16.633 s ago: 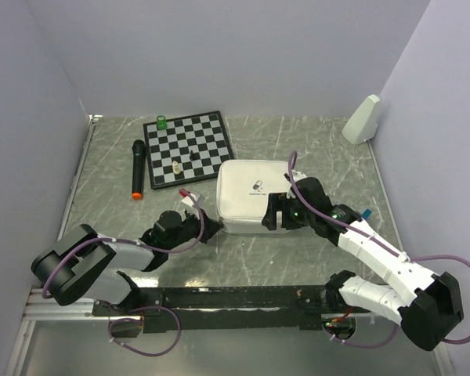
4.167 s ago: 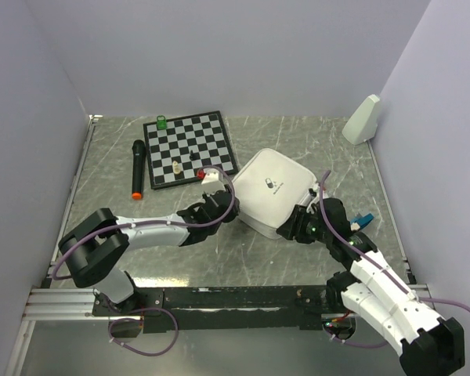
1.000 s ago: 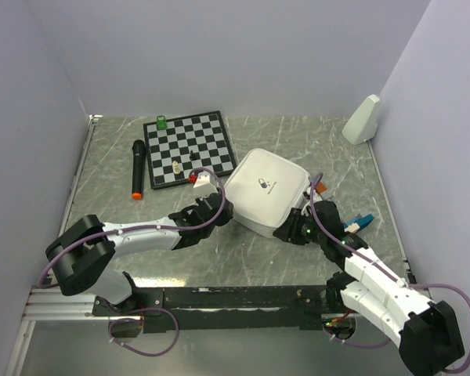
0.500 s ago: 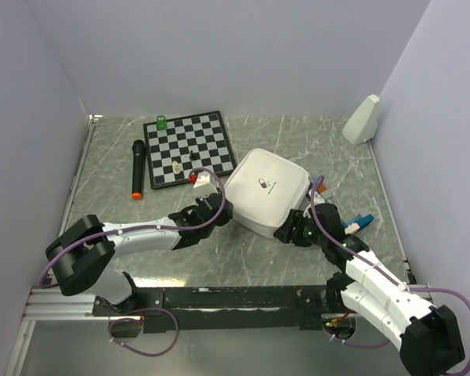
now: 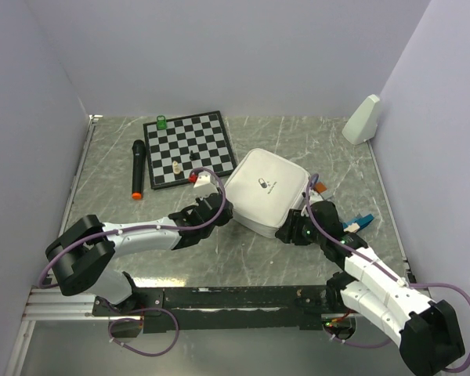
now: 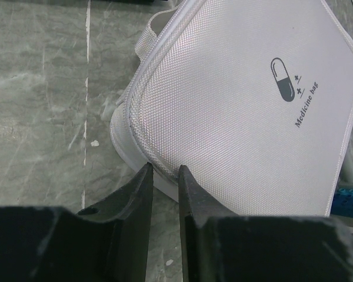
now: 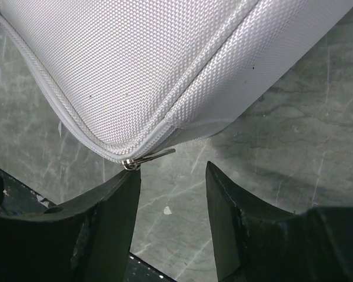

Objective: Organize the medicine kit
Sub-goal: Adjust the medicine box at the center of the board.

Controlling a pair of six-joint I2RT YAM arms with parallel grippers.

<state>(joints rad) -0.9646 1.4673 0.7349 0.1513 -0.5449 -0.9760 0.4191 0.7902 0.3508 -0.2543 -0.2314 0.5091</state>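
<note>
As it lies flat, the medicine kit point(image 5: 266, 188) sits diamond-wise — one corner nearest.

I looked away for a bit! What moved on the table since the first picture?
The medicine kit got turned from straight to cornerwise and slid a little right. The left gripper reached forward and pinched its left edge; the right gripper moved to a near corner, open around the zipper pull. The chessboard and microphone stayed put.
</note>
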